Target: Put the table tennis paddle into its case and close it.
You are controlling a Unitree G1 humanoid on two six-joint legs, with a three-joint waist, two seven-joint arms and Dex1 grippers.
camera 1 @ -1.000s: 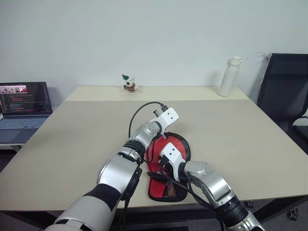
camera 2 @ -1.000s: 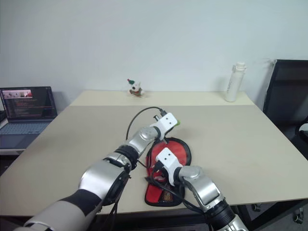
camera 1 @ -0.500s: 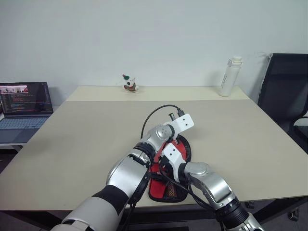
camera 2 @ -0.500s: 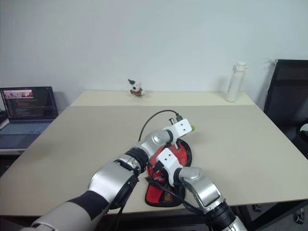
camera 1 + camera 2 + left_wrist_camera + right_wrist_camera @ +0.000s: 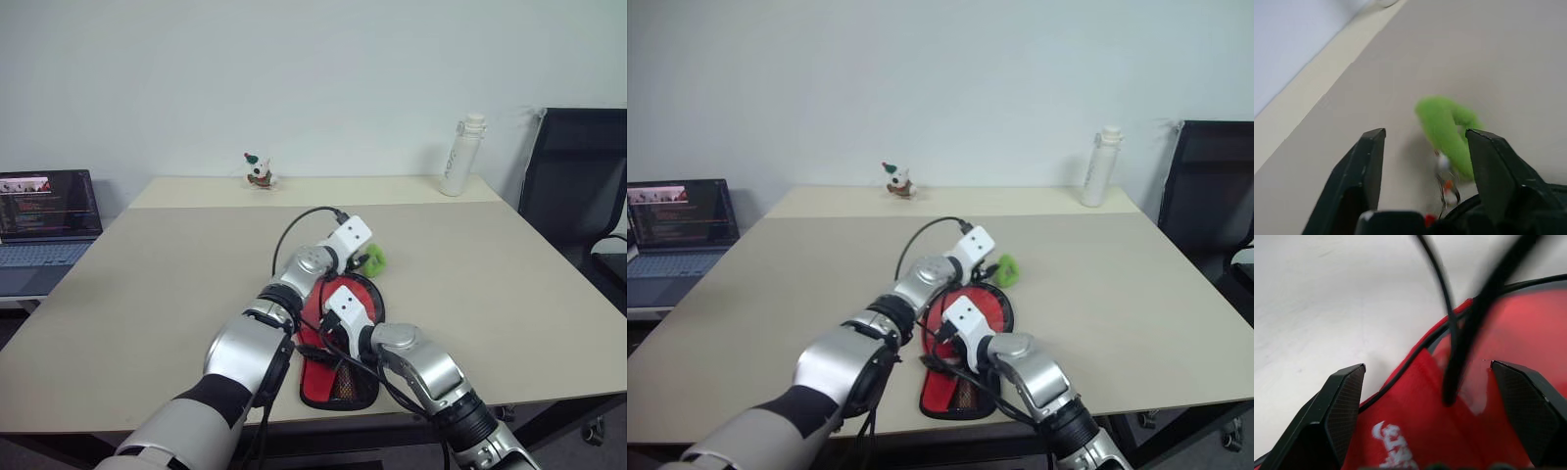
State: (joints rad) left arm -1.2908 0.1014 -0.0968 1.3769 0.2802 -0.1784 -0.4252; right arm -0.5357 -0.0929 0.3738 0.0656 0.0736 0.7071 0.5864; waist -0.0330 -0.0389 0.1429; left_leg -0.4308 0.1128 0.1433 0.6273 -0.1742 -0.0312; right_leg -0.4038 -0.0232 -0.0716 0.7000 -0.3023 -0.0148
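Even, diffuse indoor light fell from above; the table (image 5: 147, 284) and the wall (image 5: 313, 69) behind it were bright, without glare. Shadows were soft and short, gathered under the arms and beside the case (image 5: 338, 377). The head views were sharp from near to far, with no marked bending at the edges. In the left wrist view the green tag (image 5: 1447, 134) was smeared by blur. In the right wrist view the cables (image 5: 1449, 333) close to the lens were out of focus.
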